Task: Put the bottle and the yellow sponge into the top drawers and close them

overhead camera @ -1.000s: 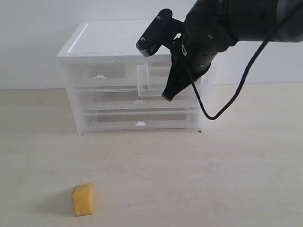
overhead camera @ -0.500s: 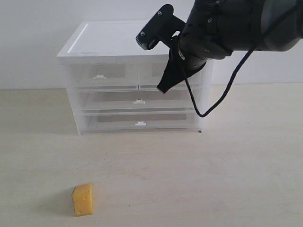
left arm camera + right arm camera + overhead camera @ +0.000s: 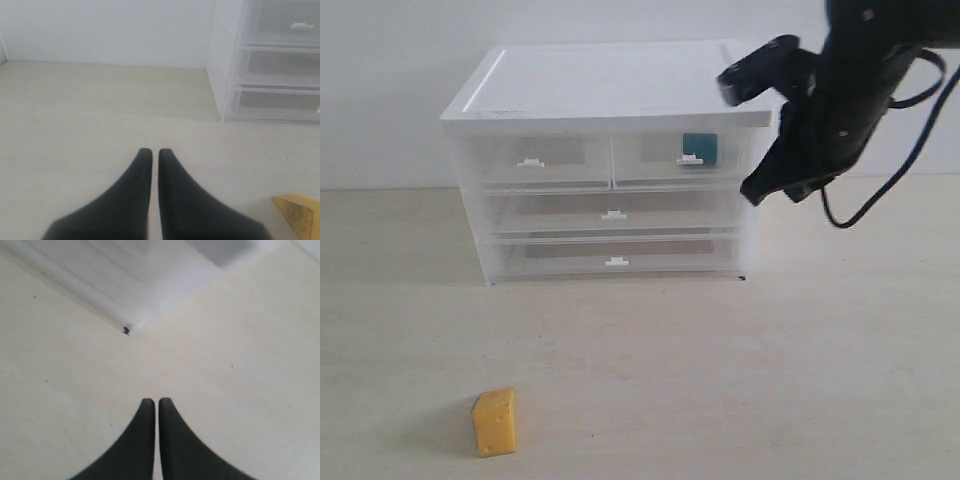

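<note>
1. The yellow sponge [image 3: 494,422], a pitted wedge, stands on the table [image 3: 780,380] well before the cabinet [image 3: 610,85]; the bottle [image 3: 699,148] shows teal through the right of the closed top drawers [image 3: 650,160].
2. Only the left wrist view shows the sponge near the left gripper [image 3: 151,151], jaws pressed together, empty.
3. The right gripper [image 3: 153,402], likewise closed on nothing, hangs beside the cabinet, apart from the bottle.
</note>
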Robot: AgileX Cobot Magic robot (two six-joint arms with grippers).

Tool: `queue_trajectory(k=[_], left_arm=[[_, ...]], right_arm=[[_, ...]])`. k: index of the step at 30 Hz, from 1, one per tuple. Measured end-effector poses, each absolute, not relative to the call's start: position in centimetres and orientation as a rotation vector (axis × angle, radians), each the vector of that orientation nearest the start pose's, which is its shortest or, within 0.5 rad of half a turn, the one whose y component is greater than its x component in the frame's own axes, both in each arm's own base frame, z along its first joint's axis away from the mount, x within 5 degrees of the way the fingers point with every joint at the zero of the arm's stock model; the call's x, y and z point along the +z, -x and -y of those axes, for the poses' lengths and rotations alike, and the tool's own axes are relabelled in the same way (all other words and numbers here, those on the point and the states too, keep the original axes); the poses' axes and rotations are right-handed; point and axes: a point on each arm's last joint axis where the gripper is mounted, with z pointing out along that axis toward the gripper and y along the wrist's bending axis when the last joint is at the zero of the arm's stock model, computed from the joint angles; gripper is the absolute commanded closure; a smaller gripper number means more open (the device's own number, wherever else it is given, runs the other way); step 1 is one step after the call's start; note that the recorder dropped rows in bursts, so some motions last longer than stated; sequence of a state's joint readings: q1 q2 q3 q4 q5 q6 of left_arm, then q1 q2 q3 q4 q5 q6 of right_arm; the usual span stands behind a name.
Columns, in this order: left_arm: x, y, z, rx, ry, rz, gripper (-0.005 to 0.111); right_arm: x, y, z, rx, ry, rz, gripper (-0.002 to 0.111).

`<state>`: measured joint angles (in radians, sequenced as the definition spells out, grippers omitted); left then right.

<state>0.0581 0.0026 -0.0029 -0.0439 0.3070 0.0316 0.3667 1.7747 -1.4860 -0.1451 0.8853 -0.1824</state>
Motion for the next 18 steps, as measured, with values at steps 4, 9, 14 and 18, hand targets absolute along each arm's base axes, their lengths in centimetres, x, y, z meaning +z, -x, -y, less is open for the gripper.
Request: queue_trajectory(k=[4,9,14,18], left_arm=[[18.6,-5.4,-0.2,0.022,0.052,-1.789,0.103],[18.6,-5.4,-0.2,0.022,0.052,-1.789,0.103],[18.6,-5.4,-0.2,0.022,0.052,-1.789,0.103],[18.6,-5.4,-0.2,0.022,0.052,-1.789,0.103]], right_arm=[[29.9,-36.7,-8.6,0.052,0.503,-2.538,0.108],[31.9,-34.7,-5.0,0.104,0.247,-2.375,0.108],[33.5,-30.6,-4.0,0.111,0.156,-2.139,0.108],[34.2,-26.8,-3.4,0.133,0.095,-1.975,0.108]])
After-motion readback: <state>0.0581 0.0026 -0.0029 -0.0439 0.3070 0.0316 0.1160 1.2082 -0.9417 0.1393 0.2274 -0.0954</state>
